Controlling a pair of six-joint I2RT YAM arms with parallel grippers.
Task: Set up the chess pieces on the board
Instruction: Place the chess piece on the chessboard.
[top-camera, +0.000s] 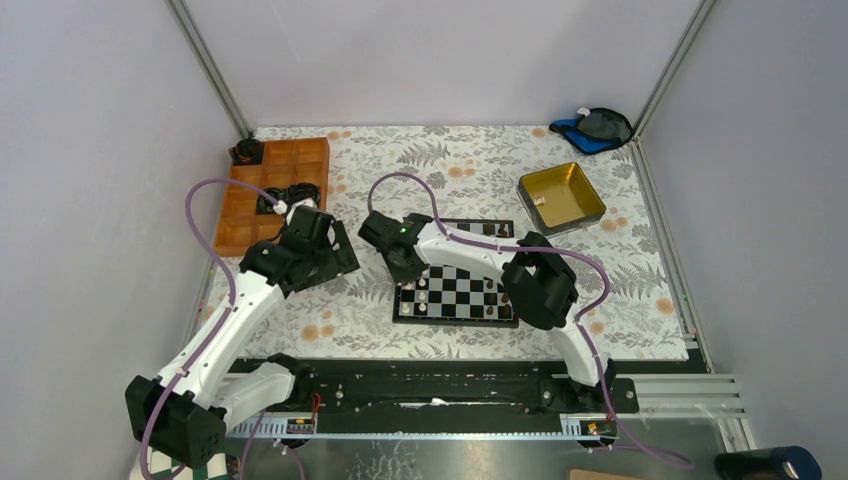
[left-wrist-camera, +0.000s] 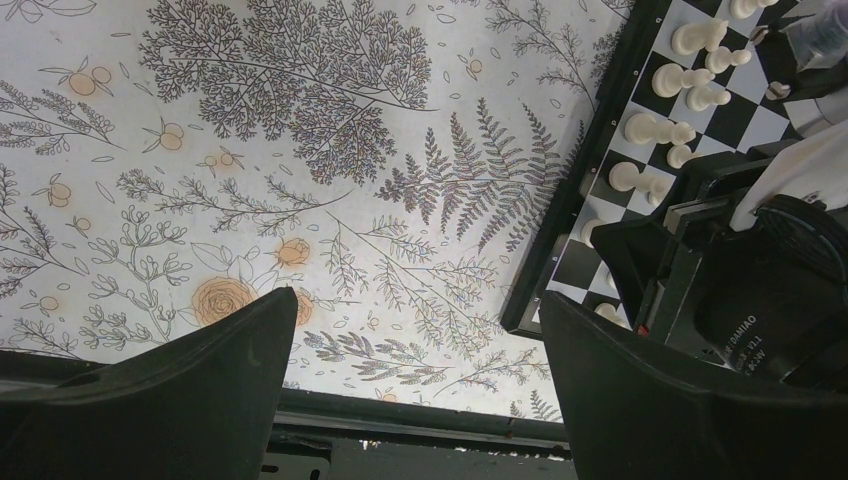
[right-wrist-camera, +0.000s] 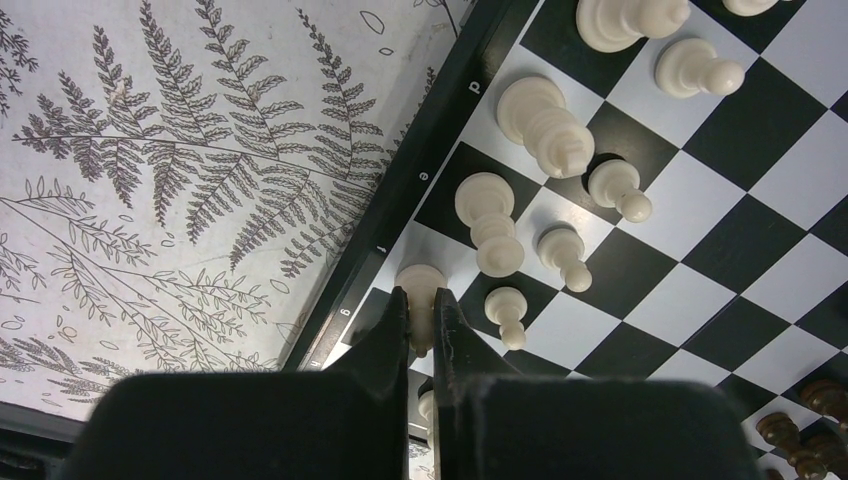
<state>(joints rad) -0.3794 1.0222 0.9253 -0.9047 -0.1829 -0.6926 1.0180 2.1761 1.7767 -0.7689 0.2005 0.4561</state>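
Note:
The black-framed board (top-camera: 455, 321) lies at the table's middle, with cream chess pieces (right-wrist-camera: 545, 120) standing in two rows along its left edge. My right gripper (right-wrist-camera: 421, 298) is shut on a cream piece (right-wrist-camera: 422, 280) whose base rests on an edge square next to the frame (right-wrist-camera: 405, 205). A pawn (right-wrist-camera: 507, 308) stands just to its right. My left gripper (left-wrist-camera: 417, 298) hangs open over the floral cloth, left of the board's frame (left-wrist-camera: 600, 130), with nothing between its fingers. In the top view the left gripper (top-camera: 335, 262) and the right gripper (top-camera: 405, 272) are close together.
Dark brown pieces (right-wrist-camera: 800, 440) stand on the board's other side. An orange compartment tray (top-camera: 250, 215) sits at the back left, a gold box (top-camera: 560, 195) at the back right, a blue and black object (top-camera: 595, 125) in the far corner. A black rail (top-camera: 430, 385) runs along the near edge.

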